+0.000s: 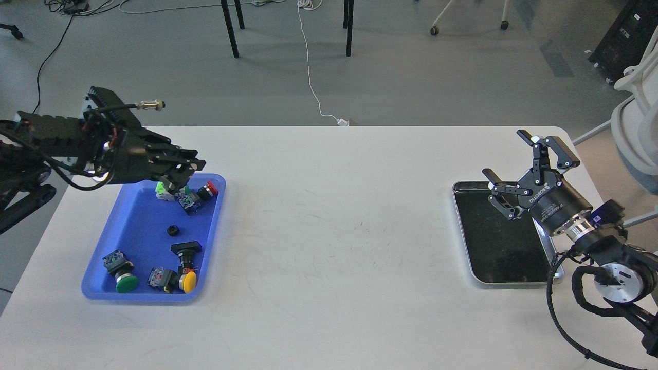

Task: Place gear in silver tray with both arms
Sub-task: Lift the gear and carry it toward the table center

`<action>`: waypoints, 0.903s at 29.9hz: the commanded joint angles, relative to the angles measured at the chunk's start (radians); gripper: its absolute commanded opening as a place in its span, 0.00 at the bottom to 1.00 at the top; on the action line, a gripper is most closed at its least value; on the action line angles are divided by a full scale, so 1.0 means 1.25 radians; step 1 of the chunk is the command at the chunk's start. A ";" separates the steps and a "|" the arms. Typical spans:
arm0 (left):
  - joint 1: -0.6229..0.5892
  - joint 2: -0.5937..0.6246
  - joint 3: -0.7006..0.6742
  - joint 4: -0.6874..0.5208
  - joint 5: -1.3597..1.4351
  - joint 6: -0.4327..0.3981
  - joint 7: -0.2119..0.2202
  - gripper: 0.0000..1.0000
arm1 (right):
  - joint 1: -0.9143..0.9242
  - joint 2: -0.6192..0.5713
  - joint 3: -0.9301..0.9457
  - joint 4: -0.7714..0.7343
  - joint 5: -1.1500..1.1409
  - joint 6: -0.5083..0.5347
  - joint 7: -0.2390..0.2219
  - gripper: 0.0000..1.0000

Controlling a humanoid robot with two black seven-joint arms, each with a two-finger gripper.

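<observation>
So the left gripper (180, 181) is down over the far end of the blue tray (216, 216), fingers drawn close together right above a clump of parts. Can't tell if it's pinching anything or just closed, it's too dark and cluttered there.

The gear, I think, is the small black ring (172, 230) lying flat on the blue floor, just below and a bit toward me from those fingertips, apart from them and sitting by itself. Nothing else in there looks like a gear: a red button (208, 190) just right of the fingertips, a green button (126, 283) and a yellow button (189, 280) well below them at the near end.

My guess on handling: tiny, light, stiff, probably hard plastic or rubber, not fragile but easy to flick away on that slick tray. I'd come straight down and pinch across the outer rim.

The right gripper (514, 169) hangs with jaws spread wide, holding nothing, over the far end of the silver tray (462, 231), which looks empty. So the gear is way off to its left, whole table (334, 231) between.
</observation>
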 commanded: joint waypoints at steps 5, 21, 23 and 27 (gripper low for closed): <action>-0.137 -0.226 0.143 0.034 0.000 -0.066 0.000 0.15 | -0.004 -0.019 0.002 0.003 0.000 0.001 0.000 0.99; -0.184 -0.607 0.292 0.309 0.000 -0.066 0.000 0.15 | -0.012 -0.041 0.006 0.010 0.001 0.000 0.000 0.99; -0.181 -0.633 0.293 0.312 0.000 -0.066 0.000 0.15 | -0.012 -0.042 0.006 0.010 0.001 0.000 0.000 0.99; -0.178 -0.643 0.294 0.312 0.000 -0.066 0.000 0.15 | -0.012 -0.048 0.007 0.011 0.001 0.000 0.000 0.99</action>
